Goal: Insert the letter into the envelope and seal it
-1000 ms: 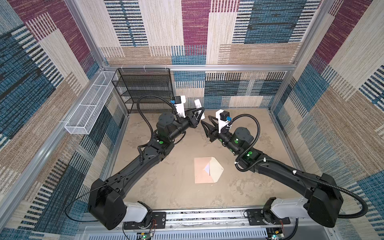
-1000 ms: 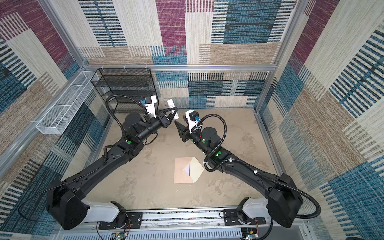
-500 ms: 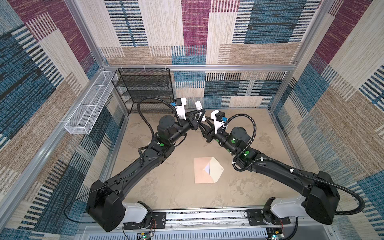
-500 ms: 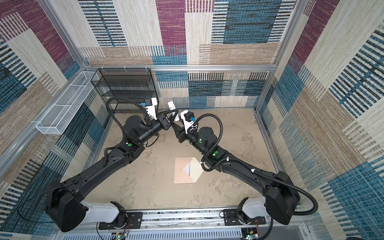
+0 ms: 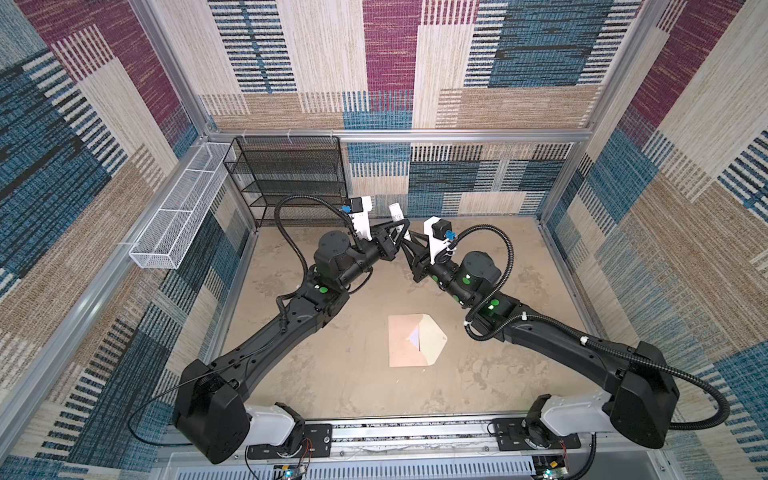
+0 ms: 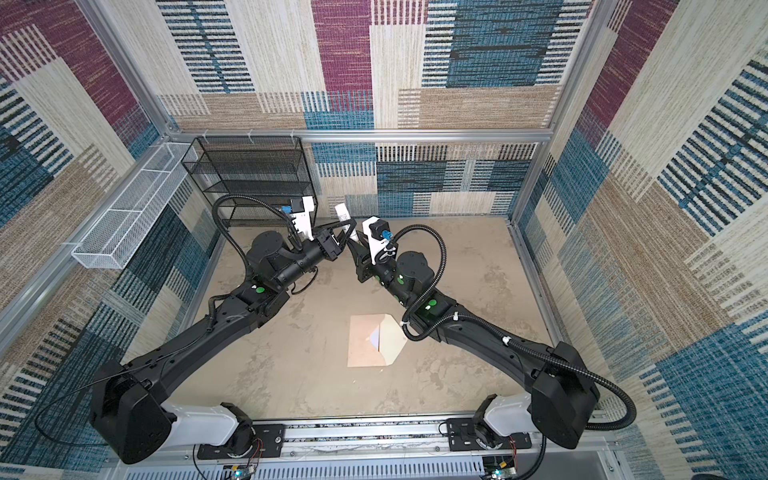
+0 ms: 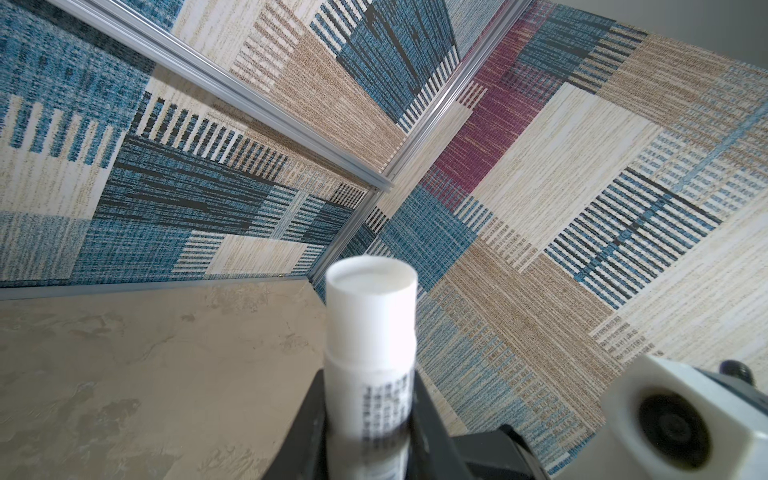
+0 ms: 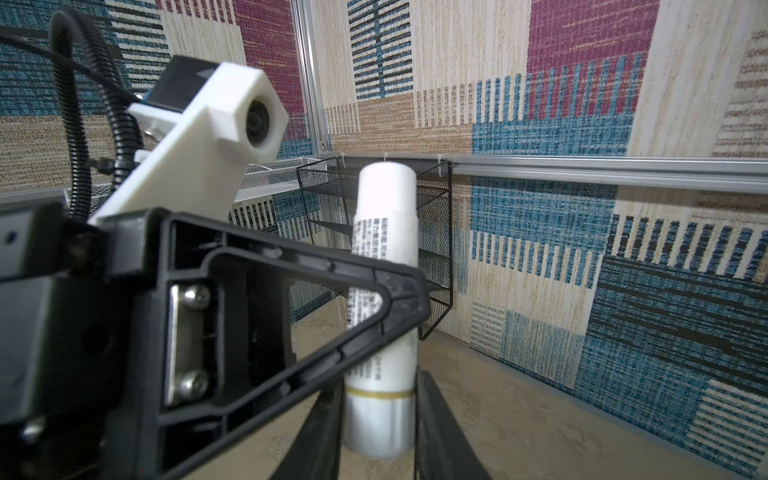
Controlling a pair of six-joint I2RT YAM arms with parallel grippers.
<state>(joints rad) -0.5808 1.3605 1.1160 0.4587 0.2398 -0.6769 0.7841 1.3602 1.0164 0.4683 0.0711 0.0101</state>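
Left tool [image 7: 369,399] clenched mid-body on white tube [image 7: 370,307], right tool [image 8: 377,395] — 2 fingers [image 8: 322,440] still part open — straddling its gold-ringed end

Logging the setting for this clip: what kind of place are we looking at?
Most likely a purpose-built robot test cell, not a home or office. An aluminium frame boxes in a small tabletop, patchwork fabric panels line the walls, and two robot arms are mounted on a front rail.
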